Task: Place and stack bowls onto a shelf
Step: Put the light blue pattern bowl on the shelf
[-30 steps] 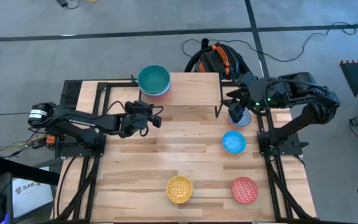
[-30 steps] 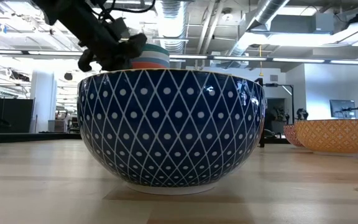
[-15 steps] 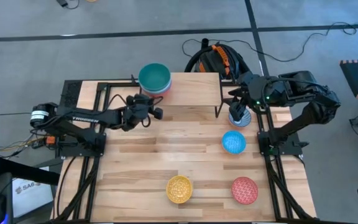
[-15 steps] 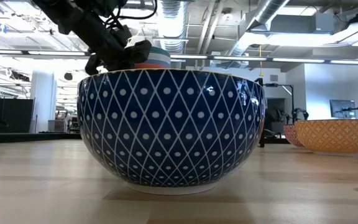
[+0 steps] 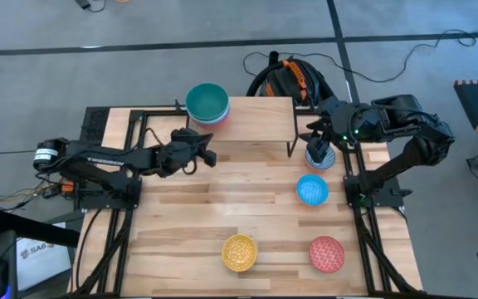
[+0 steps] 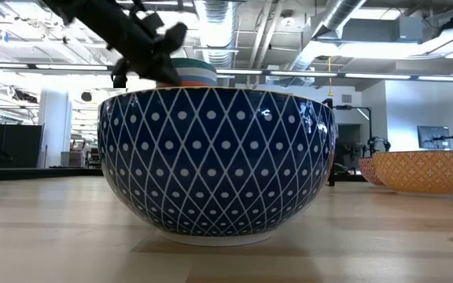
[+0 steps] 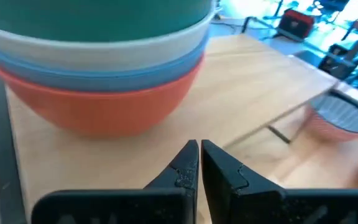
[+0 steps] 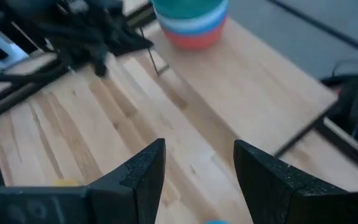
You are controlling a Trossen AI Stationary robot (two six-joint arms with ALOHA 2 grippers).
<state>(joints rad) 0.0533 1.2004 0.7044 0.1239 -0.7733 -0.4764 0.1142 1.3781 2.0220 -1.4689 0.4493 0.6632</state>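
A stack of bowls [image 5: 207, 104], teal-green on top and orange-red at the bottom [image 7: 104, 102], stands on the left end of the wooden shelf [image 5: 256, 120]. My left gripper [image 5: 203, 154] is shut and empty, just near of the stack; it shows in the left wrist view [image 7: 199, 158] and the low view [image 6: 160, 43]. My right gripper [image 5: 312, 135] is open [image 8: 194, 163] and empty, above the blue-and-white patterned bowl [image 5: 320, 156] that stands on the table by the shelf's right end. The yellow bowl by the near edge fills the low view [image 6: 216, 157].
A light blue bowl [image 5: 311, 189] stands on the table near of the patterned one. A yellow bowl [image 5: 240, 252] and a pink-red bowl [image 5: 327, 253] stand by the near edge. The shelf's right part [image 5: 268, 112] is bare. Black frame rails [image 5: 110, 208] run along both table sides.
My left gripper has gone a little toward the far edge and the stack and has risen, staying shut. The bowls and my right arm have kept still.
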